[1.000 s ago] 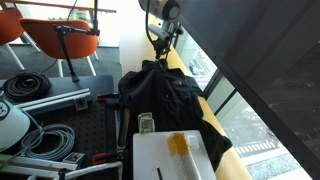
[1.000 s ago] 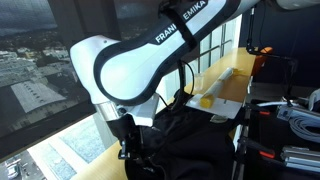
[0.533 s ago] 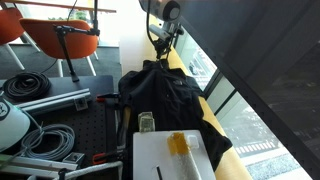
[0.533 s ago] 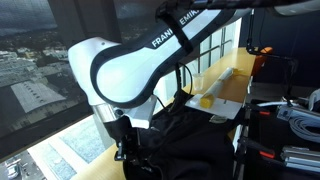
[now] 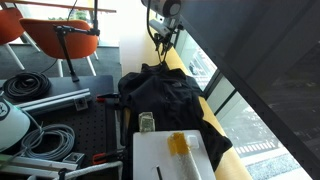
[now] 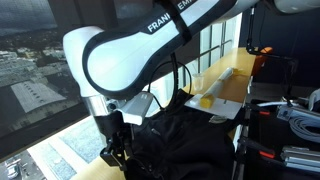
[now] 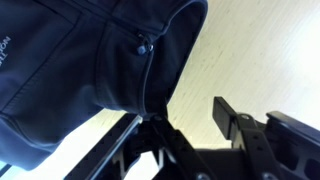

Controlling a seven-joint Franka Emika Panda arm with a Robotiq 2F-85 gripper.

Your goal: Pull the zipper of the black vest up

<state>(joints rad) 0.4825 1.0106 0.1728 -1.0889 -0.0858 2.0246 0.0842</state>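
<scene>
The black vest point(image 5: 165, 95) lies rumpled on the light wooden ledge in both exterior views point(image 6: 190, 140). In the wrist view its collar end point(image 7: 70, 60) fills the upper left, with the zipper line point(image 7: 150, 80) running down toward my left finger. My gripper point(image 7: 185, 125) is open: bare wood shows between the two fingers, and nothing is held between them. In an exterior view the gripper point(image 5: 160, 42) hangs just above the vest's far end. In an exterior view point(image 6: 115, 155) it sits low at the vest's near edge by the window.
The wooden ledge point(image 5: 215, 125) runs along the window. A white board point(image 5: 170, 160) with a yellow object point(image 5: 178, 143) and a small jar point(image 5: 146, 123) sit near the vest. Coiled cables point(image 5: 25, 85) and an orange chair point(image 5: 60, 40) stand on the other side.
My gripper has moved a little away from the vest's end, upward in one exterior view and toward the window in the other. The vest's collar end has sunk slightly.
</scene>
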